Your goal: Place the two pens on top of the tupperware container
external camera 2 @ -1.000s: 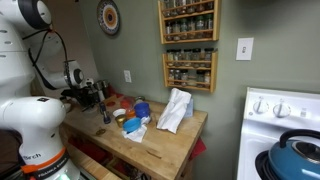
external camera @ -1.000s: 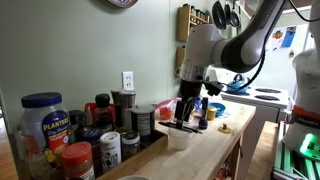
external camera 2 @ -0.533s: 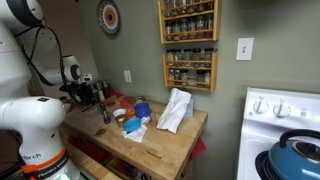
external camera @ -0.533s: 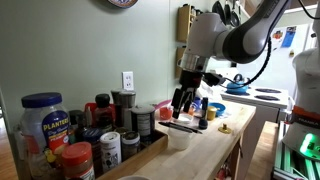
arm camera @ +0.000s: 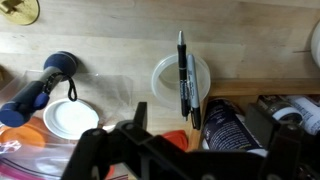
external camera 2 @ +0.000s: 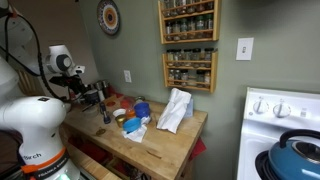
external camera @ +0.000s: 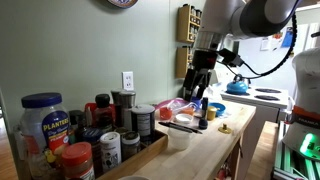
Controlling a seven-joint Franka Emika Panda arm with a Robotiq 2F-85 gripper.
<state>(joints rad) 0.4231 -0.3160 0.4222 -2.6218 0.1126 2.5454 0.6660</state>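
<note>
A Franka arm's gripper (external camera: 199,101) hangs above a crowded wooden countertop (arm camera: 110,40), its fingers spread apart with nothing between them; in the wrist view its dark body fills the lower edge of the frame; the two pens (arm camera: 184,76) lie side by side across the pale round lid of the tupperware container (arm camera: 163,82), close together but easy to tell apart, their ends reaching just past the lid's rim; in an exterior view the same pens (external camera: 183,125) show as a thin dark streak on top of the whitish tub (external camera: 179,139), which stands near the counter's front edge, below the gripper and apart from it; in the wrist view a loose white lid (arm camera: 70,119) rests on the wood beside the container, a blue object (arm camera: 45,86) lies just beyond it, and a dark jar (arm camera: 224,128) stands on the container's other side; a blue-lidded Planters jar (external camera: 43,117) rises among spice jars at the near end of the counter; on the green wall hang a spice rack (external camera 2: 190,40) and a round clock (external camera 2: 108,17), with a crumpled white bag (external camera 2: 175,110) on the counter below.
</note>
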